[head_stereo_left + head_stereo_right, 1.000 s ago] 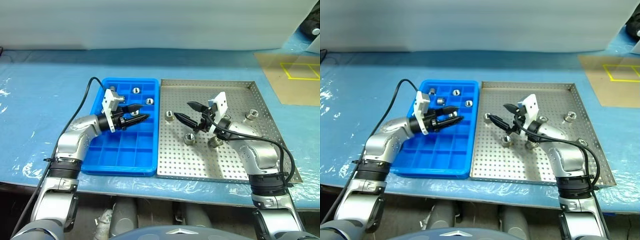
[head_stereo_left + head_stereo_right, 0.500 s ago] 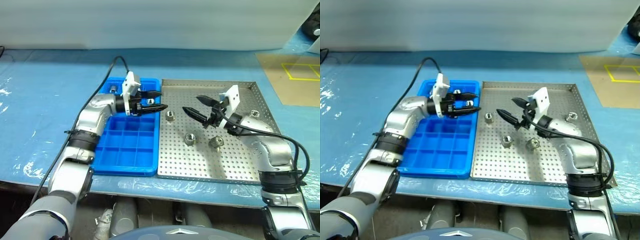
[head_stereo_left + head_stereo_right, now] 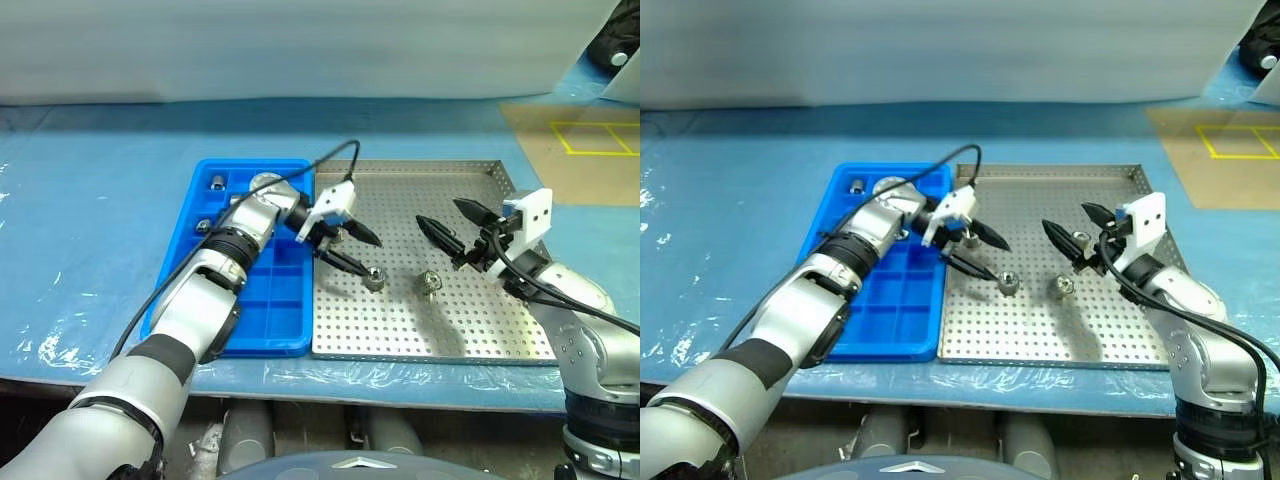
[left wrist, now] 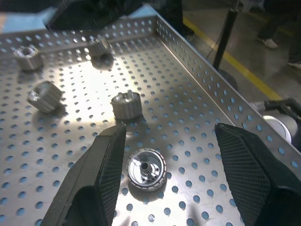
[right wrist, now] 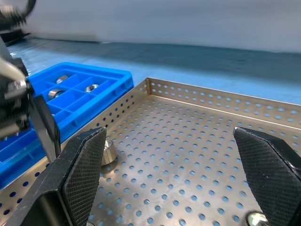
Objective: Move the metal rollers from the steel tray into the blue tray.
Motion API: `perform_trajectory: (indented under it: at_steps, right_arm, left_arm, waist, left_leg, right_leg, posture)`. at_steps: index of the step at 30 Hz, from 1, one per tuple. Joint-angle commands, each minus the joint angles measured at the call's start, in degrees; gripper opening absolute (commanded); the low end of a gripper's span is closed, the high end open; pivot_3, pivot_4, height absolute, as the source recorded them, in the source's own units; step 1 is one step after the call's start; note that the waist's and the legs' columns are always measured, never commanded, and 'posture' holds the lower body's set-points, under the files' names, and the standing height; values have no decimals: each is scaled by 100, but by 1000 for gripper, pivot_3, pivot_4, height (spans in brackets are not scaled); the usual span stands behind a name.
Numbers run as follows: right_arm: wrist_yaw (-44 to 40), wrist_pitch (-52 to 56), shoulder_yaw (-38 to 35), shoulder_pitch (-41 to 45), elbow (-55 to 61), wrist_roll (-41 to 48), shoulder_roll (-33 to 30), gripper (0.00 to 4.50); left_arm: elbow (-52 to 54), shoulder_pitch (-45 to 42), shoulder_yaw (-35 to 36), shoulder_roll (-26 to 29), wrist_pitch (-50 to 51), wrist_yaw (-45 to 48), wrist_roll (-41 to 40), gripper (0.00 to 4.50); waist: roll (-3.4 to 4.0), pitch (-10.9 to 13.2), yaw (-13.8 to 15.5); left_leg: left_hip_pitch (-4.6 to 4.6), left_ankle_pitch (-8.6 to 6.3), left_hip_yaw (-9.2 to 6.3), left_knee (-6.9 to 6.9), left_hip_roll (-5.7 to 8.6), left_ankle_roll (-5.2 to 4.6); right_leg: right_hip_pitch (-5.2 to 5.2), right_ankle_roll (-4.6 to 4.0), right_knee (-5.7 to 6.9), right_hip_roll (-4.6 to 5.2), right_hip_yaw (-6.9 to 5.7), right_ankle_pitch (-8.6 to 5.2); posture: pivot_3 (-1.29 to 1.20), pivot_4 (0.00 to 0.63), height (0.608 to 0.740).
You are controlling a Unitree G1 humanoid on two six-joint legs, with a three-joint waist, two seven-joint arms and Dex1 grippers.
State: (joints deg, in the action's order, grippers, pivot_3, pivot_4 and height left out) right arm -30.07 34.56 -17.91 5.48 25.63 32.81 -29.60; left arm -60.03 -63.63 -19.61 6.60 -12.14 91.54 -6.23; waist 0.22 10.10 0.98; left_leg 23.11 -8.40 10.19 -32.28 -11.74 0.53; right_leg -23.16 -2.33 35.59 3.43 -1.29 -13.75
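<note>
Rollers lie in two places: several loose on the steel tray (image 3: 440, 320), and a few already in the far cells of the blue tray (image 3: 265, 330), which sits just beside the steel tray on its left.

On the steel tray, one roller (image 3: 374, 279) rests near the left edge, about midway along its depth, and another (image 3: 429, 283) lies a little to its right, closer to the tray's middle. My left wrist view shows more of them: one roller (image 4: 146, 168) lying with its hole facing up, a second (image 4: 126, 104) just beyond it, and others farther off toward the tray's rim.

My left gripper (image 3: 348, 248) reaches across from the blue tray and hangs over the steel tray's left part, jaws spread wide and holding nothing; its fingers (image 4: 99, 179) stand to either side of the nearest roller without touching it.

My right gripper (image 3: 455, 228) hovers above the steel tray's right half, jaws wide apart and empty
</note>
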Motion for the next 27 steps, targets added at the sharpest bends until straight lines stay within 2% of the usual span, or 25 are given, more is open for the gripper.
perform_trajectory:
  at_steps: [1,8,14,24,27]
  right_arm:
    - [212,35,-299,-199,519,224,27,4456]
    - [461,72,-382,-531,779,286,9,4456]
    - [584,59,-357,-637,840,269,-10,4456]
    - [724,-42,-278,-718,841,141,19,4456]
    - [762,-53,-272,-736,844,129,28,4500]
  left_arm:
    - [-314,-134,39,-171,-362,-144,270,3176]
    - [-813,-133,-37,-503,-767,-1160,963,3176]
    - [-1012,-83,-176,-491,-1111,-1782,1558,3176]
    - [-1153,11,-49,-597,-1027,-1794,1728,3176]
    - [-1144,63,-15,-607,-1046,-1710,1715,2627]
  waist:
    - [0,0,-27]
    - [0,0,-167]
    - [0,0,-197]
    - [0,0,-204]
    - [0,0,-208]
  left_leg:
    - [-1,-4,0,-2,0,3]
    - [-9,-13,-1,-15,1,0]
    - [-6,-16,-3,-14,0,-8]
    - [-5,-17,-3,-14,2,-18]
    - [-5,-17,-3,-14,2,-19]
  right_leg:
    - [3,3,-4,0,0,2]
    - [21,9,-11,4,0,6]
    - [21,10,-20,3,0,6]
    - [21,10,-23,9,0,7]
    - [21,10,-24,10,0,7]
  posture:
    - [-503,150,740]
    - [-533,150,740]
    - [-542,150,740]
    - [-555,150,740]
    - [-555,150,740]
